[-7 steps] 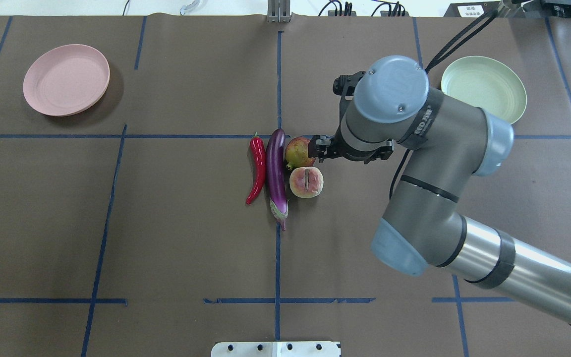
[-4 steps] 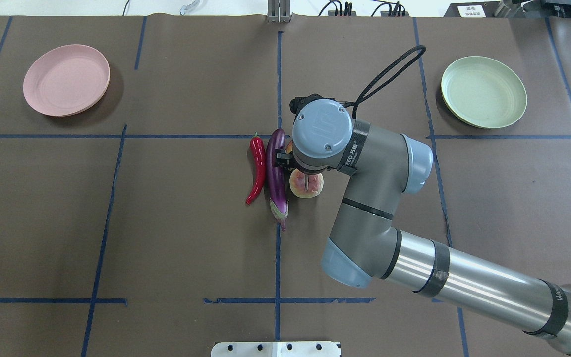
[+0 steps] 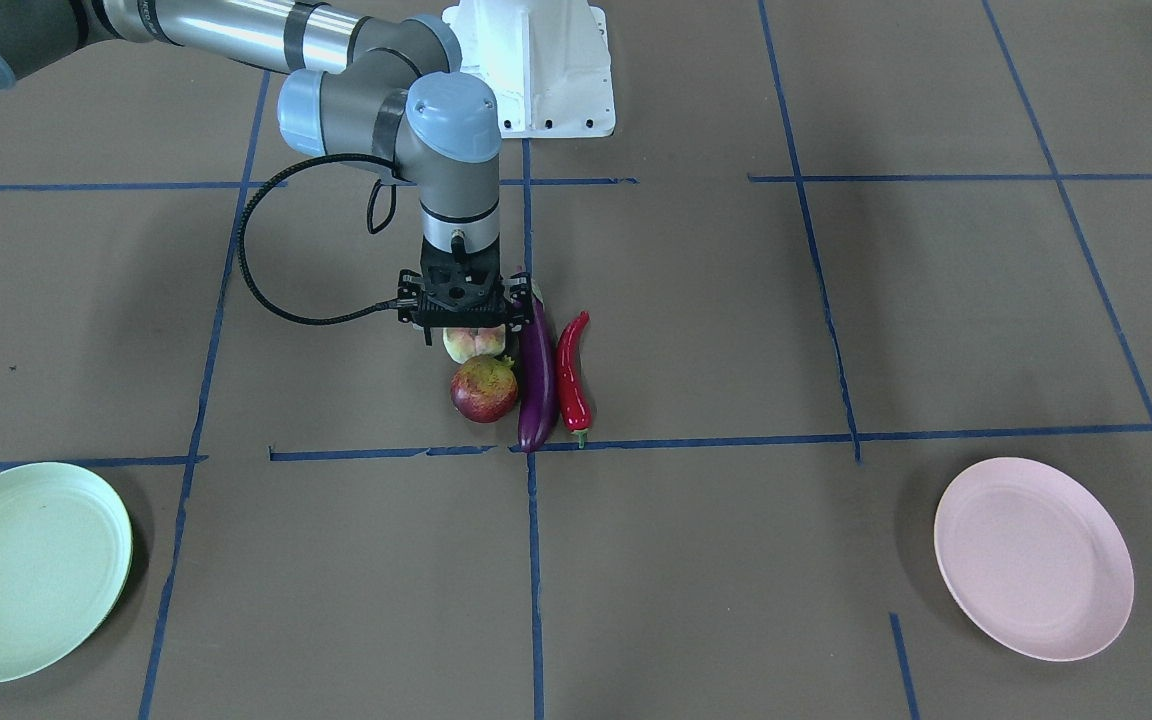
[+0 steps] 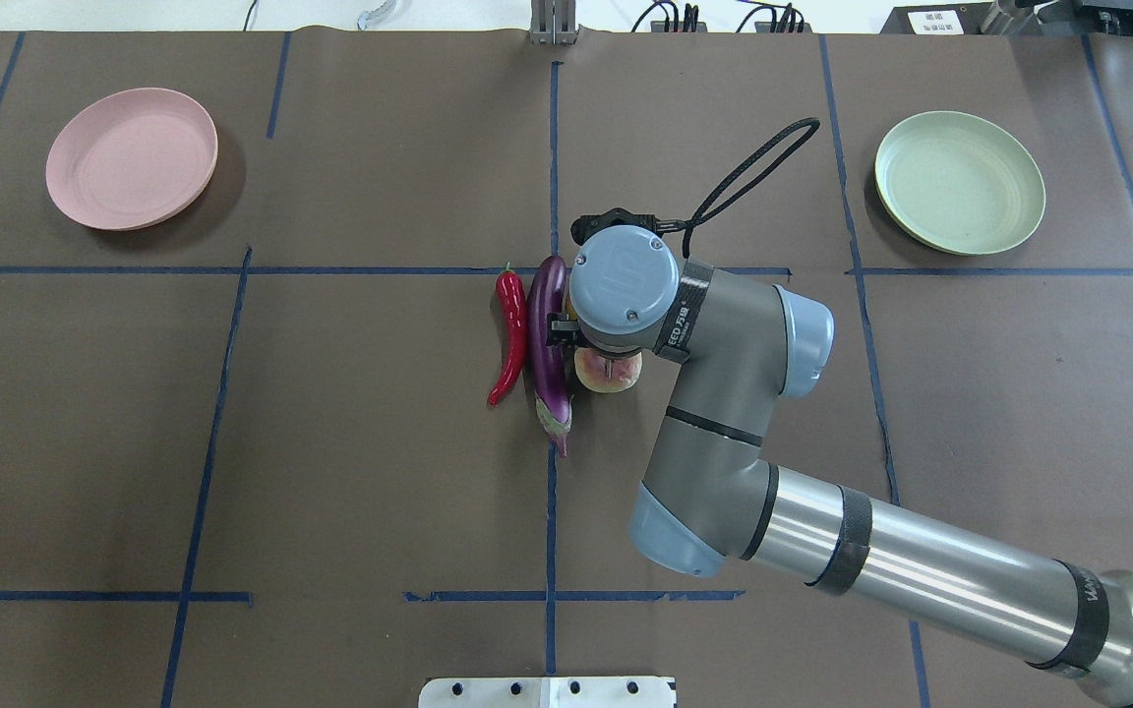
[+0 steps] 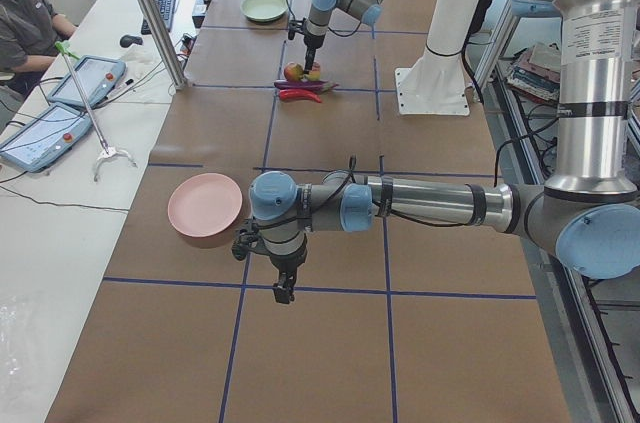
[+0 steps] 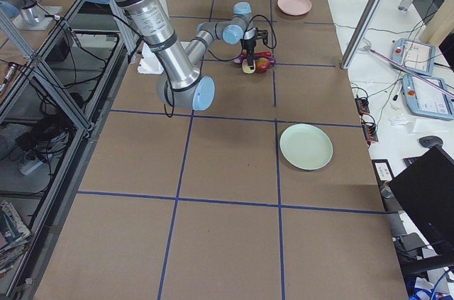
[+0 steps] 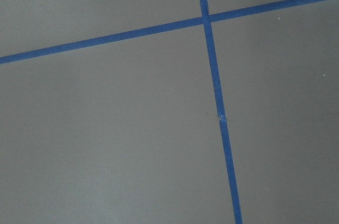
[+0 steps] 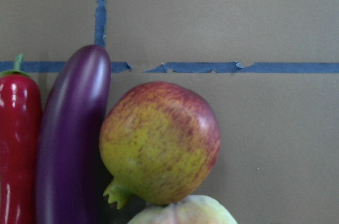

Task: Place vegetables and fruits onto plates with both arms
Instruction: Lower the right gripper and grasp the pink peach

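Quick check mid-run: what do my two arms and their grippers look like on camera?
The right arm and left arm are grey cylinders with light-blue joint caps, a polished silver tube and black bands. The right gripper and left gripper are black. A black cable loops by the right wrist.

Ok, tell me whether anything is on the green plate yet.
No, the green plate lies bare in the overhead view.

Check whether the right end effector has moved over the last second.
Yes. The right end effector moved leftward in the overhead view, toward the vertical blue tape line, now over the flattish pale yellow-pink peach.
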Motion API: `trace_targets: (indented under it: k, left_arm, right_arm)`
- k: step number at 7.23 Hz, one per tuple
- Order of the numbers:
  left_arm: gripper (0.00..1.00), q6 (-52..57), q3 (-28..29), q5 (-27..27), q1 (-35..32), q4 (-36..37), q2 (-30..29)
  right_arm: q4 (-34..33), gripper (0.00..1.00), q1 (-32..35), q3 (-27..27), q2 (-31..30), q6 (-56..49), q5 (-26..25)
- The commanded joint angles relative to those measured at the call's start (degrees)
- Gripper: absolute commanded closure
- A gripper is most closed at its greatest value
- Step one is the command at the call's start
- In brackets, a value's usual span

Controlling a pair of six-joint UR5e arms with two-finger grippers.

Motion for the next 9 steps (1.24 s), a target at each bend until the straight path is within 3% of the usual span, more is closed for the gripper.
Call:
trace_targets:
  k: [1, 3, 4, 5, 8, 9]
  left_arm:
    - [0.00, 0.0, 0.1, 0.0, 0.0, 0.1, 0.0]
    - [0.00, 0.0, 0.1, 0.0, 0.0, 0.1, 0.1]
    - [0.00, 0.0, 0.1, 0.0, 0.0, 0.1, 0.1]
    - [0.00, 0.0, 0.0, -0.1, 0.0, 0.1, 0.1]
    - [0.00, 0.0, 0.0, -0.1, 1.0, 0.1, 0.1]
    - [0.00, 0.0, 0.0, -0.1, 1.0, 0.1, 0.1]
  right_arm:
    - [-0.7, 0.00, -1.1, -0.5, 0.0, -0.5, 0.0]
    - [-0.8, 0.05, -1.4, -0.5, 0.1, -0.6, 0.0]
    - [-0.8, 0.71, -1.3, -0.5, 0.0, -0.5, -0.1]
    - [-1.1, 0.89, -0.8, 0.9, -0.1, -0.4, 0.1]
    - [-17.8, 0.89, 2.9, 14.9, -0.8, -4.5, 1.2]
    - [-19.1, 0.89, 6.9, 14.8, -1.1, -8.2, 4.8]
